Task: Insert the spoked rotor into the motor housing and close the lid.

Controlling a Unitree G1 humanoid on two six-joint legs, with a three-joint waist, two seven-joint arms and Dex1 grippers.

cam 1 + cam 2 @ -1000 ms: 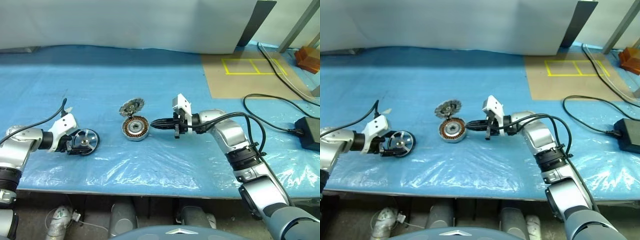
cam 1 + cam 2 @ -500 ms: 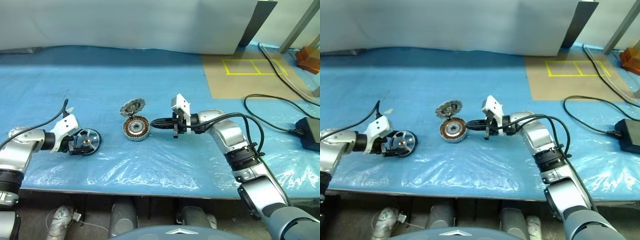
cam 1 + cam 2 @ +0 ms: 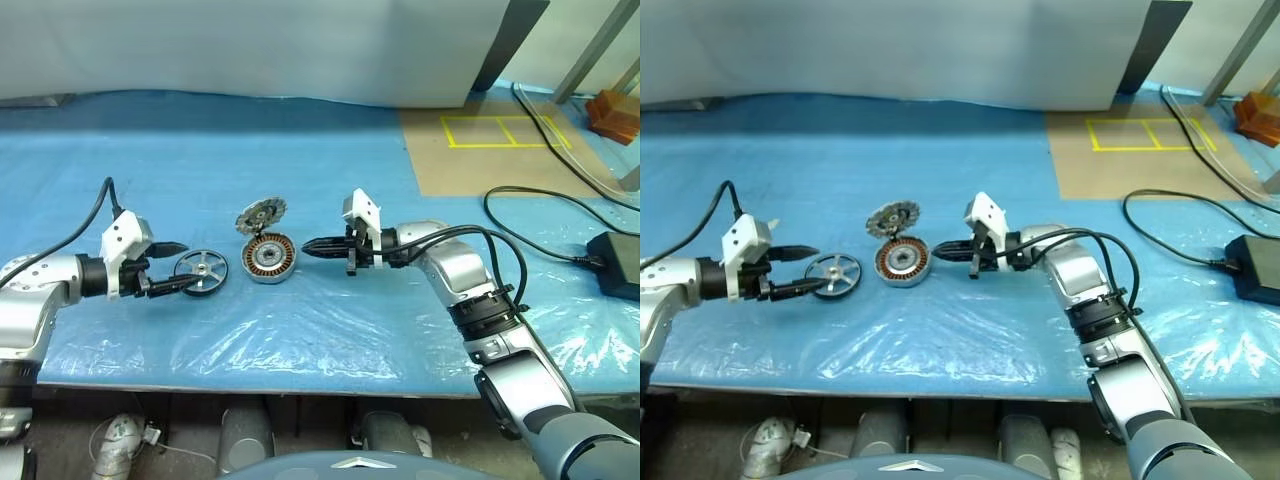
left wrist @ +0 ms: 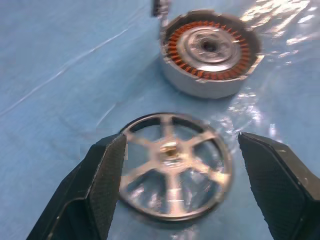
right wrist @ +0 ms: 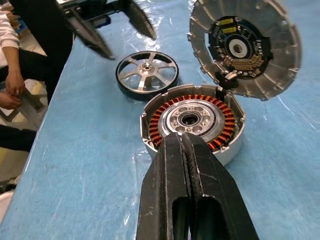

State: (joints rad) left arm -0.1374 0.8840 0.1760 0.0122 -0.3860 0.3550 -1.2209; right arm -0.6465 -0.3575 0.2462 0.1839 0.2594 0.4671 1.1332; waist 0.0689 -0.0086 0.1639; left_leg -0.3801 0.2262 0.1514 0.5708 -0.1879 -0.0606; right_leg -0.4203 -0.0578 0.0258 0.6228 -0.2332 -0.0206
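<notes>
Straddling the spoked rotor, left hand spread; right hand pinched together.

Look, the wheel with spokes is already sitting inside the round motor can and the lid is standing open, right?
Not quite. The spoked rotor lies on the blue sheet beside the motor housing, not inside it, as the right wrist view shows. The lid does stand open.
</notes>
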